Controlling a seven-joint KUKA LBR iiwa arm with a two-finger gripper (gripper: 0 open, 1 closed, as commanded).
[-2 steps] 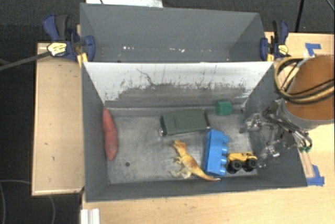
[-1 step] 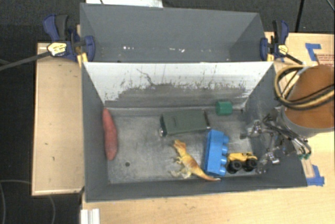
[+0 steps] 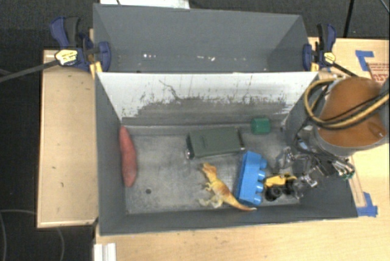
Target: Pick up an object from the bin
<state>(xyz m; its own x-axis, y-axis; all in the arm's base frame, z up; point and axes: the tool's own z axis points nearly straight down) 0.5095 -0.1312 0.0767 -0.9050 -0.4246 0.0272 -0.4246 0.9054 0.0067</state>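
My gripper [image 3: 300,166] is low in the bin's front right corner, under the orange-covered wrist. Just below and left of it lies a small yellow and black toy vehicle [image 3: 277,184], close to or touching the gripper's metal parts. A blue toy brick [image 3: 250,177] lies directly left of that vehicle. A yellow toy dinosaur [image 3: 220,190] lies on the bin floor left of the brick, near the front wall.
A dark grey flat box [image 3: 213,142] sits mid-bin, with a small green block [image 3: 261,125] to its right near the back wall. A red elongated thing [image 3: 128,157] lies along the left wall. The arm and its cables cover the right wall.
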